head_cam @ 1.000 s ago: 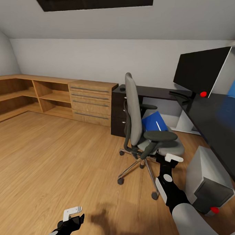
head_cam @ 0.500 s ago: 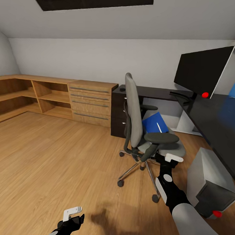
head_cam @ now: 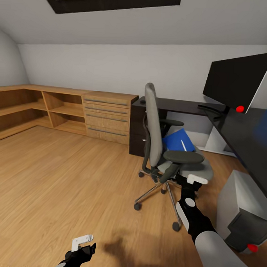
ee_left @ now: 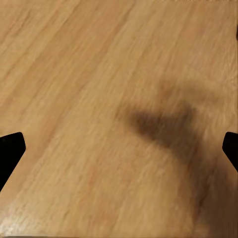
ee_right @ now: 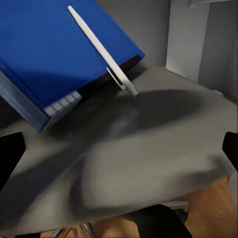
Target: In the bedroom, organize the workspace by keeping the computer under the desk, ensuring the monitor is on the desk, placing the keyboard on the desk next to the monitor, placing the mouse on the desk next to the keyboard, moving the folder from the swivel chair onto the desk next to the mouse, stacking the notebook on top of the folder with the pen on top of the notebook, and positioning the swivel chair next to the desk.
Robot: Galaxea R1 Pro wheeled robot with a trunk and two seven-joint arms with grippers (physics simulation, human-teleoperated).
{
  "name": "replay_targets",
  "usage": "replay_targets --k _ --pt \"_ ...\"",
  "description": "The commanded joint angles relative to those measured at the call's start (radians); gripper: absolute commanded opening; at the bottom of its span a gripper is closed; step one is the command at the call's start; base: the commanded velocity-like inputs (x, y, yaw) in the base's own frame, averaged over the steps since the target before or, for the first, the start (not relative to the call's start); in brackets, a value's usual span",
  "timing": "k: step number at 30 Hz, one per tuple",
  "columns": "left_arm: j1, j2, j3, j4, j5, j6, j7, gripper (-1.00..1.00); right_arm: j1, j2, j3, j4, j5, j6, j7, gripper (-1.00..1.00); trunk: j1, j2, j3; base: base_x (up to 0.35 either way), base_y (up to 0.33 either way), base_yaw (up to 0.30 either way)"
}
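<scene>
On the swivel chair seat the folder leans with the pen across it, the right pincer spread open just before them. A good grasp, I judge, approaches low over the padding, takes the pen first so it cannot slide off, then carries to the bench.

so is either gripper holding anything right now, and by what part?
Nothing held. Right gripper is open over the swivel chair seat, short of the folder and pen. Left gripper is open over bare floor.
</scene>
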Motion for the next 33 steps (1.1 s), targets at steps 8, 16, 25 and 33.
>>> replay_targets --k 8,16,25,33 --pt "0.000 -0.001 0.001 -0.002 0.010 0.006 0.002 1.00 -0.001 0.000 0.000 0.002 -0.005 -0.005 0.001 1.00 0.000 0.000 -0.001 0.000 0.000 0.140" --pt "0.000 -0.001 0.000 -0.002 0.010 0.006 0.002 1.00 0.000 0.000 0.000 0.002 -0.005 -0.005 0.000 1.00 0.000 0.000 -0.001 0.000 0.000 0.125" --pt "0.000 -0.001 0.000 -0.002 0.010 0.006 0.002 1.00 0.000 0.000 0.001 0.004 -0.007 -0.005 0.000 1.00 0.000 0.000 -0.001 0.000 0.000 0.199" --pt "0.000 -0.001 0.000 -0.002 0.010 0.006 0.002 1.00 0.000 0.000 0.001 0.005 -0.007 -0.005 0.000 1.00 0.000 0.000 -0.001 0.000 0.000 0.239"
